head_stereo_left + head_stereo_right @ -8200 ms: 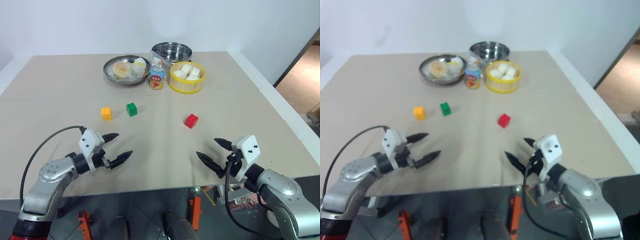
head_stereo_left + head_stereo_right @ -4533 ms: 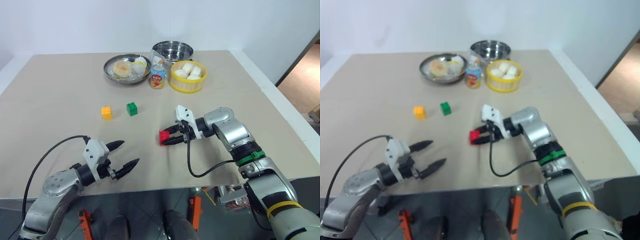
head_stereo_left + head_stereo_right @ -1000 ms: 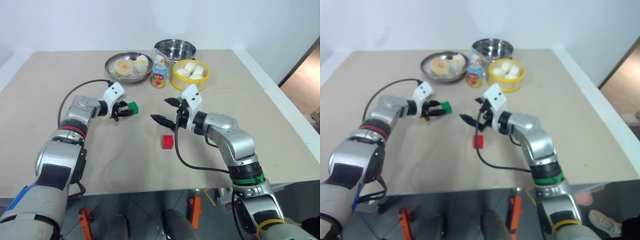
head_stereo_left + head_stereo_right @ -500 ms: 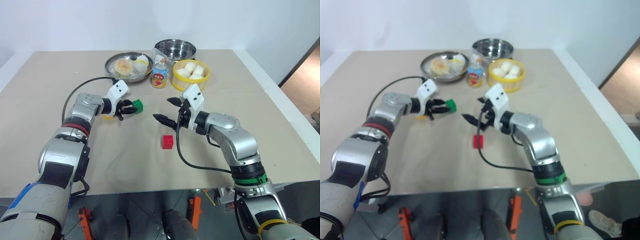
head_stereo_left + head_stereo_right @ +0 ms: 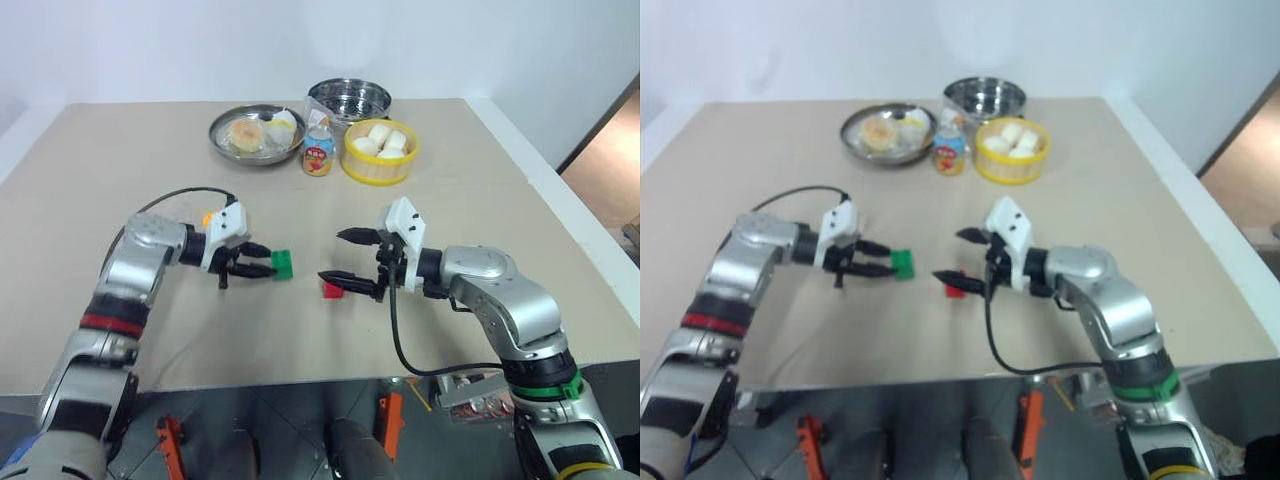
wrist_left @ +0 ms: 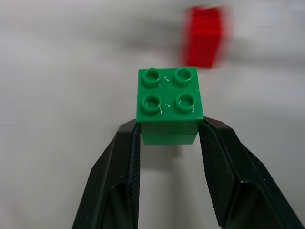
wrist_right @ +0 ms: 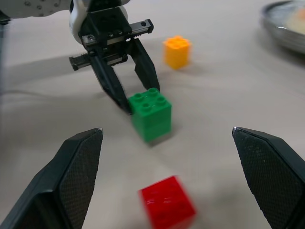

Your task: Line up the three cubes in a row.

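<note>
Near the desk's (image 5: 470, 160) front edge, around its middle, your left tool (image 5: 262, 262) is clamped on the green cube (image 5: 283, 263), pinching its two sides with the studs facing up. Just beside it toward the right edge, the red cube (image 5: 331, 290) lies on the desk, with your right tool (image 5: 341, 257) spread wide over it and holding nothing. You can see the yellow cube (image 7: 177, 51) behind the left tool, farther from the front edge and apart from the other two.
</note>
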